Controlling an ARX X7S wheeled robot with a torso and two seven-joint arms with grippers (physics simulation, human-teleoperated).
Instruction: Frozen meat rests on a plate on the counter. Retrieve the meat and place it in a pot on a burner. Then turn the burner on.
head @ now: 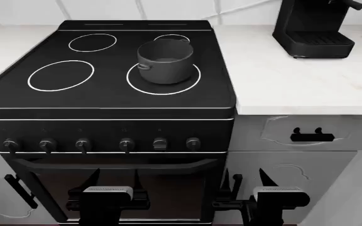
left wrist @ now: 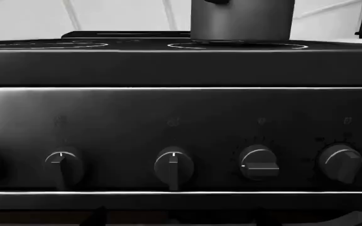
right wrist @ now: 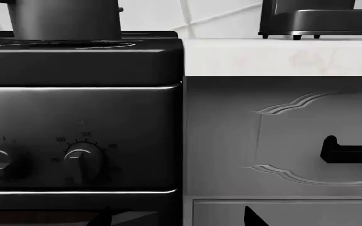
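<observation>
- Head view: a black glass cooktop (head: 105, 94) sits between white marbled tabletop (head: 294, 84) sections. A dark grey pot (head: 164, 61) stands on the front-right burner (head: 193, 80), a thin white ring slightly wider than the pot. What shows of the pot's inside looks grey, and I cannot tell if the meat is in it. No blue plate and no pale lump of meat show anywhere on the tabletop. A black coffee machine (head: 313, 28) stands at the back right.
- Six knobs line the stove front; the fifth knob (head: 160, 143) from the left looks turned sideways, the others upright.
- The left pincer (head: 109, 181) hangs low before the oven door and the right pincer mostly before the grey cabinet, both seemingly spread and empty, though the left one's tips are dark against the door.
- Left wrist view: the knob row is close. One knob (left wrist: 258, 162) has its bar lying level; its neighbours point up. The pot (left wrist: 242, 21) stands above.
- Right wrist view: a numbered dial (right wrist: 83, 157), the stove edge and a cabinet handle (right wrist: 350, 150).
- Judgement: the burner-switching step is in hand, possibly done. The next move calls for confirming that the turned knob governs the pot's ring.
</observation>
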